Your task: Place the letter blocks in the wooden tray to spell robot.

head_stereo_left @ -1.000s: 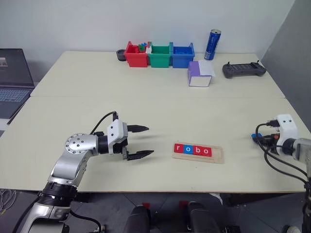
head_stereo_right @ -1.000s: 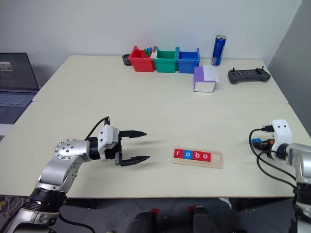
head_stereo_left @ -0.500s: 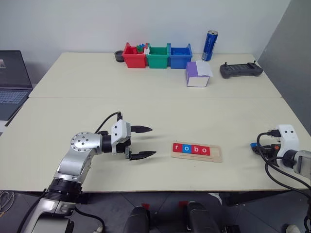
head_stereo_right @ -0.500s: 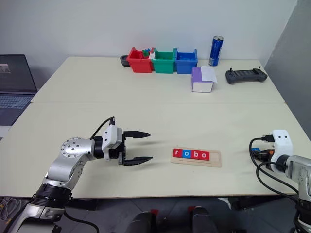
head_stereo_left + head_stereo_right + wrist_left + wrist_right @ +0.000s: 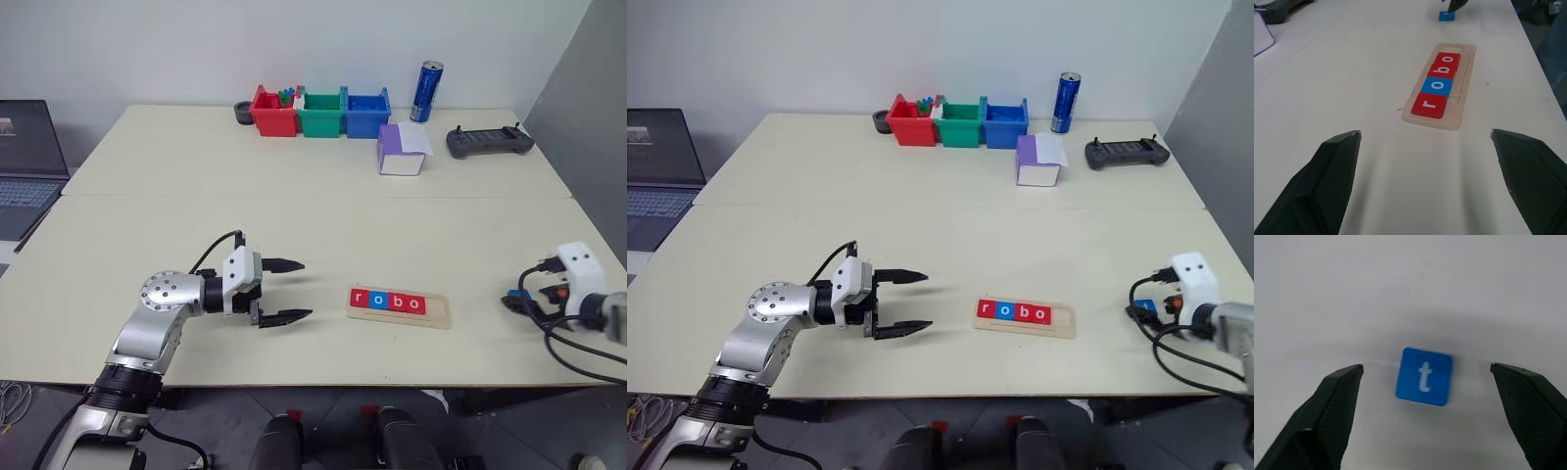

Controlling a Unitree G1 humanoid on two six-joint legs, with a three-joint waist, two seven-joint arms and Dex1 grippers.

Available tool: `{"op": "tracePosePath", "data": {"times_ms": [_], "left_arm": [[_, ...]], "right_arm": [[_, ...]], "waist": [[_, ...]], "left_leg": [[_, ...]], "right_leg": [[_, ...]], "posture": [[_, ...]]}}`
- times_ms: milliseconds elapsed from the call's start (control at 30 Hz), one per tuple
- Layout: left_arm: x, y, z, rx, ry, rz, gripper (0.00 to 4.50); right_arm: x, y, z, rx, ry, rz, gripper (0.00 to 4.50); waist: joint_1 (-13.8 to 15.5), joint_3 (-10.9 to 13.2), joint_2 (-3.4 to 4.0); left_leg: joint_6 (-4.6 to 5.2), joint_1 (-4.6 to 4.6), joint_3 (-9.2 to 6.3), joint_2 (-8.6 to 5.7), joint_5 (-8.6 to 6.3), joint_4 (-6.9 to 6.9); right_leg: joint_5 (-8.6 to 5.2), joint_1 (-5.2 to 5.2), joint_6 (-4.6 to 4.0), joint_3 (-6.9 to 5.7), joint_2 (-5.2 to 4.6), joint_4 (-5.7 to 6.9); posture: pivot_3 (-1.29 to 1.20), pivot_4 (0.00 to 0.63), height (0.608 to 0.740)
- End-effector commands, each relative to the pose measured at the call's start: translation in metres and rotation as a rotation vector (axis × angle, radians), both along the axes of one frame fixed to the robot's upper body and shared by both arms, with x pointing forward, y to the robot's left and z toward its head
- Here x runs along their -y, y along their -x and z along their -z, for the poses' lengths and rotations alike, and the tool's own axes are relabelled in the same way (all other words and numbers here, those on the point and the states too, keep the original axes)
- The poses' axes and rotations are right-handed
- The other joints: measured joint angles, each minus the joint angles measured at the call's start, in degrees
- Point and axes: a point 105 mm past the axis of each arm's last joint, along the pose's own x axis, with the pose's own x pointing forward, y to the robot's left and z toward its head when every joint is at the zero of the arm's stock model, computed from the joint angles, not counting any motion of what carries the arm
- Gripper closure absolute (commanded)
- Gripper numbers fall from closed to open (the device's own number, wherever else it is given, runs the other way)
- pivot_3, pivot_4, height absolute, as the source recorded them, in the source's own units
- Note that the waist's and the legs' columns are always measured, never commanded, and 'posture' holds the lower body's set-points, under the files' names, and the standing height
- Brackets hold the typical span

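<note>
The wooden tray (image 5: 439,311) lies near the table's front edge. It holds several letter blocks in a row: red r (image 5: 1427,106), blue o (image 5: 1436,85), red b (image 5: 1444,70) and red o (image 5: 1448,58). The tray's right end is bare. A blue t block (image 5: 1424,376) lies flat on the table to the right of the tray, near the table's right edge. My right gripper (image 5: 1426,366) hangs open just above the t block, one finger on either side and apart from it. My left gripper (image 5: 284,290) is open and empty, left of the tray and pointing at it.
Red (image 5: 271,112), green (image 5: 320,114) and blue (image 5: 366,113) bins line the far edge, with a blue can (image 5: 426,91) beside them. A purple and white box (image 5: 402,151) and a black controller (image 5: 489,141) lie at the back right. A laptop (image 5: 29,157) sits off the left side.
My right hand has risen a little over the blue t block. The left arm has moved slightly, and the tray has kept still. The whole view has shifted slightly.
</note>
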Motion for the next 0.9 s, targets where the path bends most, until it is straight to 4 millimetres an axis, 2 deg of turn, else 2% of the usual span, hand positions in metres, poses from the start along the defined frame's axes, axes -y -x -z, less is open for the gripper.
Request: {"op": "tracePosePath", "data": {"times_ms": [33,100,233,333,500,600,733,900], "left_arm": [[0.003,0.001,-0.012,0.054,0.002,0.018,0.0],[0.004,0.001,-0.012,0.053,0.002,0.022,0.0],[0.004,0.0,-0.014,0.055,0.001,0.023,0.0],[0.004,0.001,-0.015,0.059,0.0,0.024,0.0],[0.003,0.004,-0.016,0.056,-0.003,0.029,0.0],[0.004,0.006,-0.017,0.056,-0.004,0.03,0.0],[0.004,0.01,-0.017,0.051,-0.008,0.037,0.0],[0.004,0.016,-0.019,0.043,-0.005,0.044,0.0]], "right_arm": [[-0.013,0.002,-0.03,0.091,0.057,-0.287,0.04],[-0.01,0.003,-0.03,0.084,0.11,-0.401,0.04],[-0.006,-0.005,-0.031,0.055,0.083,-0.533,0.04],[-0.001,-0.005,-0.023,-0.009,0.119,-0.646,0.04],[0.012,-0.016,-0.007,-0.075,0.244,-0.781,0.04],[0.018,-0.019,0.002,-0.142,0.266,-0.833,0.04],[0.016,-0.029,0.001,-0.151,0.266,-0.878,0.04],[0.014,-0.031,0.006,-0.196,0.266,-0.928,0.04]], "waist": [[0.0,0.0,-0.02],[0.0,0.0,-0.06],[-0.2,0.0,-0.06],[-0.2,0.0,-0.06],[-0.2,0.0,-0.06],[-0.2,0.0,-0.03],[-0.4,0.1,-0.01],[-0.2,0.1,0.0]], "left_leg": [[0.0,0.0,0.0,0.0,0.0,0.0],[0.0,0.01,-0.01,0.02,0.0,-0.03],[0.0,0.01,0.09,0.02,0.0,0.03],[0.0,0.06,0.09,0.02,0.0,0.03],[0.0,0.06,0.1,0.02,0.0,0.03],[0.0,0.05,0.1,0.01,0.0,0.01],[-0.01,0.06,0.11,0.01,0.0,0.01],[-0.01,0.06,0.1,0.01,0.0,0.0]], "right_leg": [[0.0,0.0,0.0,-0.01,0.0,-0.02],[-0.02,0.0,-0.01,-0.04,0.01,-0.03],[0.0,0.01,0.02,0.04,0.0,-0.05],[-0.01,0.01,0.0,0.04,0.0,-0.01],[0.0,0.01,0.01,0.05,0.0,-0.02],[0.01,-0.01,0.03,0.04,0.0,-0.01],[0.01,-0.01,0.02,0.06,0.0,0.0],[0.01,-0.01,-0.01,0.06,0.0,0.0]], "posture": [[0.0,0.15,0.74],[0.0,0.15,0.74],[0.0,0.15,0.74],[0.0,0.15,0.74],[0.0,0.15,0.74],[0.0,0.15,0.74],[0.0,0.15,0.74],[0.0,0.15,0.74]]}}
